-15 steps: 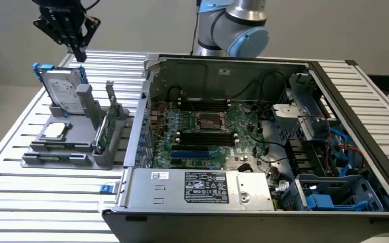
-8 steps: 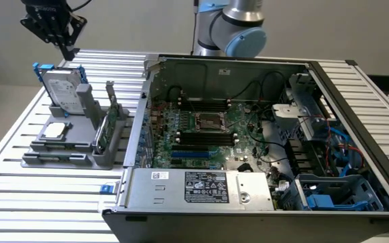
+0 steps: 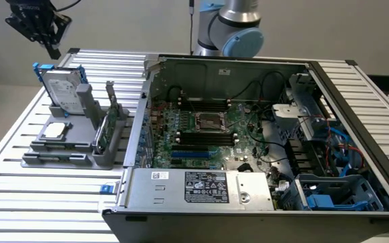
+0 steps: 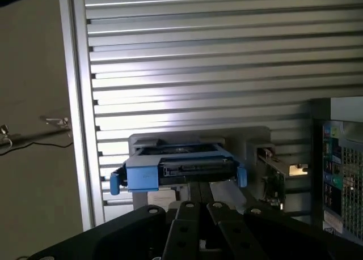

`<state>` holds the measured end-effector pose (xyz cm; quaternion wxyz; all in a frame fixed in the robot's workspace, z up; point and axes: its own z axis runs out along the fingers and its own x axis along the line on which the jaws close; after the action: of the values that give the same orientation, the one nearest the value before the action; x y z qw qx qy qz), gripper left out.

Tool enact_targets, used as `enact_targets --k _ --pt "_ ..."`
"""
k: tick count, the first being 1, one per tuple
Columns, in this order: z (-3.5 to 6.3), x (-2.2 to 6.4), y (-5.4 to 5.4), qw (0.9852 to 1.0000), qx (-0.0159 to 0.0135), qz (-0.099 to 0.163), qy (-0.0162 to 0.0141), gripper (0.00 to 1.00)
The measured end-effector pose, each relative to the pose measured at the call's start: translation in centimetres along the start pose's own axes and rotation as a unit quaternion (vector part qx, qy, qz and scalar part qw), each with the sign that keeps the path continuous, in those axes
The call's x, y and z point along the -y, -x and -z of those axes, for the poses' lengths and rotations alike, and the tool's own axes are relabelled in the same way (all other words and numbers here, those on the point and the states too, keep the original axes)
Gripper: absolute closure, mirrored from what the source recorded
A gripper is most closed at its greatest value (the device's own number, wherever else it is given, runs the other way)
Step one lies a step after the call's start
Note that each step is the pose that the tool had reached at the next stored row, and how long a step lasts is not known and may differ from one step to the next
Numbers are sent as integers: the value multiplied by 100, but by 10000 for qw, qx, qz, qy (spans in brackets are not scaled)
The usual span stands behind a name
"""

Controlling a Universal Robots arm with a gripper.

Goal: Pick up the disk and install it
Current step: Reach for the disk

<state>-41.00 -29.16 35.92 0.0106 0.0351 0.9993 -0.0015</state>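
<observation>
Now | exterior: claw [image 3: 48, 48] closed above upright disk [image 3: 65, 91] | wrist: connector edge [image 4: 187, 170]

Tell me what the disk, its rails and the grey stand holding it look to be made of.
The disk: silver-grey metal casing, judging by its dull sheen. Its rails: blue plastic, smooth and evenly coloured. The stand: matte grey, probably moulded or printed plastic, though nothing in its look rules out painted metal.

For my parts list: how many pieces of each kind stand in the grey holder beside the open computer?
Hard drive: 1
Processor chip: 1
Green circuit card: 1
Total: 3
</observation>
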Motion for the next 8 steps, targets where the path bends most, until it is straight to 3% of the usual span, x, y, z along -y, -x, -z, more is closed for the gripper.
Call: enact_targets --k 2,3,5,7,8 --pt "-4 -13 -90 10000 -16 0 -11 89" --pt "-4 -17 -124 10000 -38 0 -19 89" --pt "-6 -23 -167 9999 -107 1 -40 89" --pt "-5 -27 -185 9998 -206 2 -69 89" --pt "-7 -28 -186 9997 -240 3 -79 89"
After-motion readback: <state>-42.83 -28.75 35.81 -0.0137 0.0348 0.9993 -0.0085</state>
